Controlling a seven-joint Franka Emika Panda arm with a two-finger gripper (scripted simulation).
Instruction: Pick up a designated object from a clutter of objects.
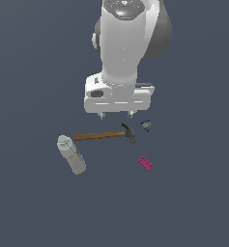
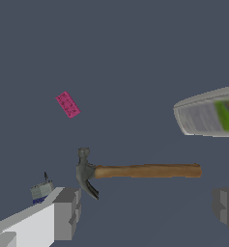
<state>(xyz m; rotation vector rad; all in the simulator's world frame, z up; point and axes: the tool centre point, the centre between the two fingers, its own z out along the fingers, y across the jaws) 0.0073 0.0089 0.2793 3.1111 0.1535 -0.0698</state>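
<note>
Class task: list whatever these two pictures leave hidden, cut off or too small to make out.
- Bottle: the wrist view's edge cuts it off.
- Grey-and-blue item: too small in both views to identify.
- Magenta brick: studs too small to count.
- Gripper: exterior view shows only its fingertips; the hand hides the rest.

Your target is the magenta brick [image 1: 145, 163] [image 2: 67, 104], a small flat rectangle with faint studs on top, lying flat and skewed on the dark surface [image 1: 193, 202] [image 2: 135, 48], well apart from the rest. You'll see the hammer [image 1: 106, 135] [image 2: 135, 172] lying on its side, wooden handle level, dark claw head nearest the brick. The pale grey-green bottle [image 1: 71, 154] [image 2: 210, 115] stands upright beyond the handle's end. The tiny grey-and-blue item [image 1: 146, 125] [image 2: 41, 190] sits near the hammer's head.
</note>
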